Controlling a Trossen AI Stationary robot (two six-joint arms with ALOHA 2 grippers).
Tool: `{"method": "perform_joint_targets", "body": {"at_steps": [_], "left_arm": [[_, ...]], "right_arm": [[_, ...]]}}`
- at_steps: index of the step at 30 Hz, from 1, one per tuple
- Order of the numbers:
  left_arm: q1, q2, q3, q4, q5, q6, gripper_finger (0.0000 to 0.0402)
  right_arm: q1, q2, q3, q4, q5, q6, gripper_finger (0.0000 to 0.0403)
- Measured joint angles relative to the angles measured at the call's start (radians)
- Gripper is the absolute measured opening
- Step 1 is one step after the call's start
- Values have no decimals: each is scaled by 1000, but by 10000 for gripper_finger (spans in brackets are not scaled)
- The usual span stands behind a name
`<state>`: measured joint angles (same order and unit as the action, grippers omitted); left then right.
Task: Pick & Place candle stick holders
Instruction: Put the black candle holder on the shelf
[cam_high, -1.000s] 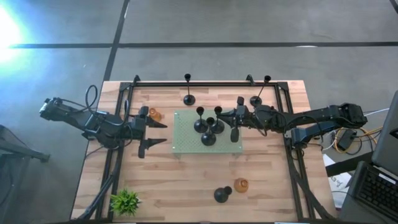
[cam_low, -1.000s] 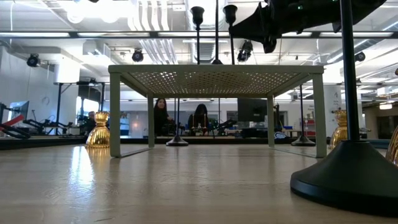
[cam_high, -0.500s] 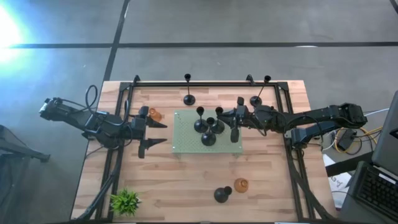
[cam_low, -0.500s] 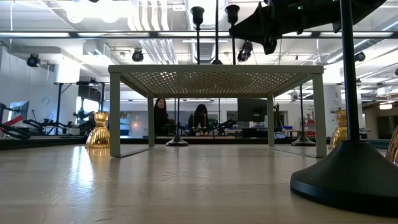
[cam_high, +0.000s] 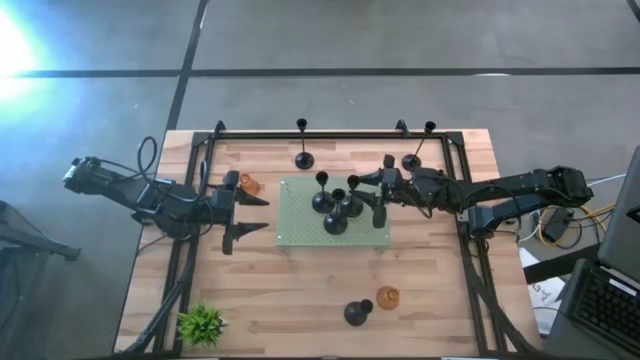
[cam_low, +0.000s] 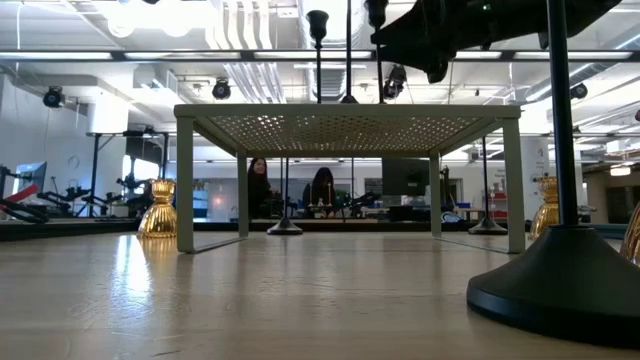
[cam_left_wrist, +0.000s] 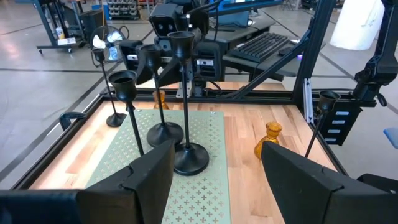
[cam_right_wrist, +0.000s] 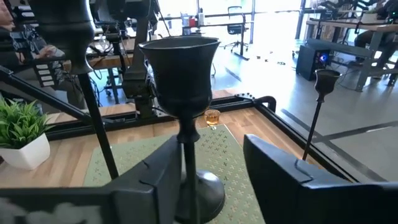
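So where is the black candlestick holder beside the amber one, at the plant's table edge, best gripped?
On the black candlestick holder, likely the thin upright stem; the domed base is wide. Come from the left arm's side: the amber holder stands opposite.

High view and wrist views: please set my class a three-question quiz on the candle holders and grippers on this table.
1. How many black holders stand on the green mat?
2. True or false: the left gripper hangs open beside the mat, holding nothing.
3. The right gripper has its fingers:
A. on either side of a black holder's stem
B. around the plant
C. on an amber holder

Key: 1 three; 2 true; 3 A.
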<state>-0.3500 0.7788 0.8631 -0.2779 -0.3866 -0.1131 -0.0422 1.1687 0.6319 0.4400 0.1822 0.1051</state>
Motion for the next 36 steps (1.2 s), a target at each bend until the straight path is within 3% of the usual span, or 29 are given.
{"method": "perform_joint_targets", "body": {"at_steps": [6,13,23,31,36], "left_arm": [[0,0,0,0,0,0,245],[0,0,0,4,0,-1,245],[0,0,0,9,0,-1,245],[1,0,0,8,0,0,245],[1,0,0,8,0,0,245]], "right_arm": [[0,-23,0,-25,0,16,199],[0,-3,0,-20,0,15,187],[0,9,1,-17,0,18,121],[0,9,1,-17,0,13,27],[0,9,1,-11,2,7,18]]}}
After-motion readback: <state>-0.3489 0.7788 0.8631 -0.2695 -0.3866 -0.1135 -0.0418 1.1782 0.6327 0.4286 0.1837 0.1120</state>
